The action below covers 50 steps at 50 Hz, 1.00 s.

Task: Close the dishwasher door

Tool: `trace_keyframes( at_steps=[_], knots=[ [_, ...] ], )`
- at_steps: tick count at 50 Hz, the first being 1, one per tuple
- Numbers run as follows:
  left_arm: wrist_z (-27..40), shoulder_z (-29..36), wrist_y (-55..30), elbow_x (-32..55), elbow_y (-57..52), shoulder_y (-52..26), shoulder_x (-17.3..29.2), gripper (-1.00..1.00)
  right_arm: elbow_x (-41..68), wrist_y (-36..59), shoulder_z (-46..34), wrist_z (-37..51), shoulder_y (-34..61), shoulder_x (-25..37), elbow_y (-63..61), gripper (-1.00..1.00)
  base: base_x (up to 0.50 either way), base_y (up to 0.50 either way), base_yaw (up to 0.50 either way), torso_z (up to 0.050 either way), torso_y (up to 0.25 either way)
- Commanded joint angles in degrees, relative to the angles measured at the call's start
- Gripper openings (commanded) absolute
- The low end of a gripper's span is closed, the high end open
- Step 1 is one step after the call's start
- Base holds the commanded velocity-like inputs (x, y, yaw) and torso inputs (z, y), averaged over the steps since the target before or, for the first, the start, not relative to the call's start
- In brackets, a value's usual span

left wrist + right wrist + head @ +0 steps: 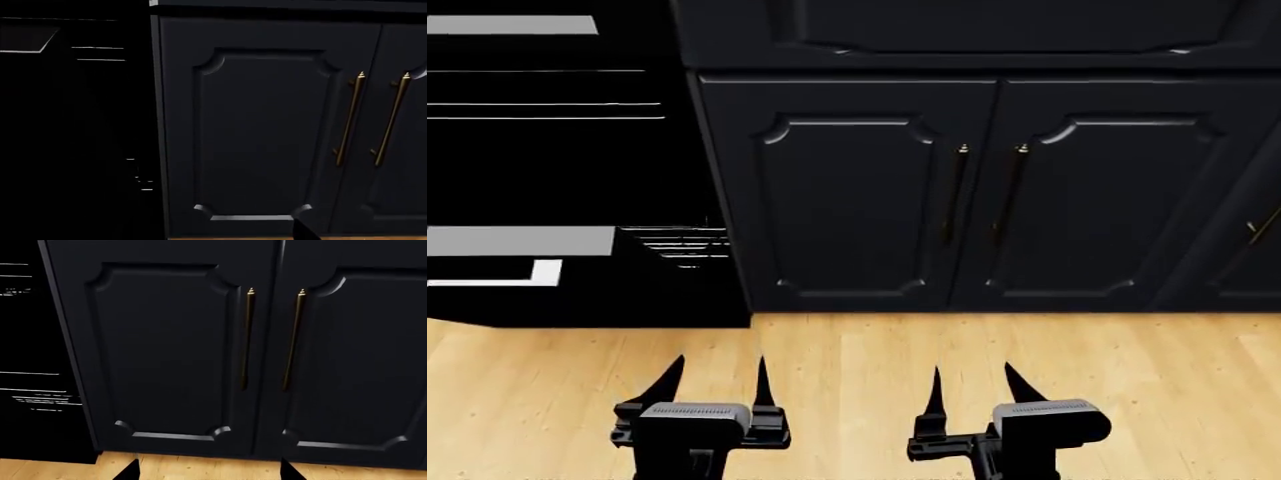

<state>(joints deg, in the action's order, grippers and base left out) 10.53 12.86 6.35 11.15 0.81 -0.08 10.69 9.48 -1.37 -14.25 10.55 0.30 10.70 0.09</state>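
Two grippers: left gripper (pixel 714 385) and right gripper (pixel 977 390) hover low over the wooden floor (pixel 868 360), side by side, pointing at the cabinets.
Fingers: both pairs spread apart, holding nothing.
Dishwasher door (pixel 521 250): at the head view's left, a black area with grey bands and thin bright lines; ahead and to the left of the left gripper, well apart from its fingers.
Hard to make out: the door's outline and angle are lost in black; I cannot tell how far open it is.
Cut off: the wrist views show only finger tips at the frame edge.
Navy cabinet doors (pixel 854 190): straight ahead, with brass handles (pixel 958 195).
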Motion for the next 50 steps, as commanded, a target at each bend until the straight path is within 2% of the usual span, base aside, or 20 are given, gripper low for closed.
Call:
trace_keyframes(
  at_steps=[1, 50],
  knots=[
    [0.27, 0.37, 0.2, 0.24, 0.26, -0.14, 0.21, 1.0, 0.19, -0.16, -0.4, 0.32, -0.06, 0.24, 0.05, 1.0, 0.0, 0.0, 0.0, -0.05, -0.01],
    [1.47, 1.71, 0.56, 1.2, 0.39, -0.41, 1.24, 1.0, 1.22, -0.25, -1.78, 1.5, 0.06, 1.34, -0.25, 1.0, 0.0, 0.0, 0.0, -0.05, -0.009]
  ],
)
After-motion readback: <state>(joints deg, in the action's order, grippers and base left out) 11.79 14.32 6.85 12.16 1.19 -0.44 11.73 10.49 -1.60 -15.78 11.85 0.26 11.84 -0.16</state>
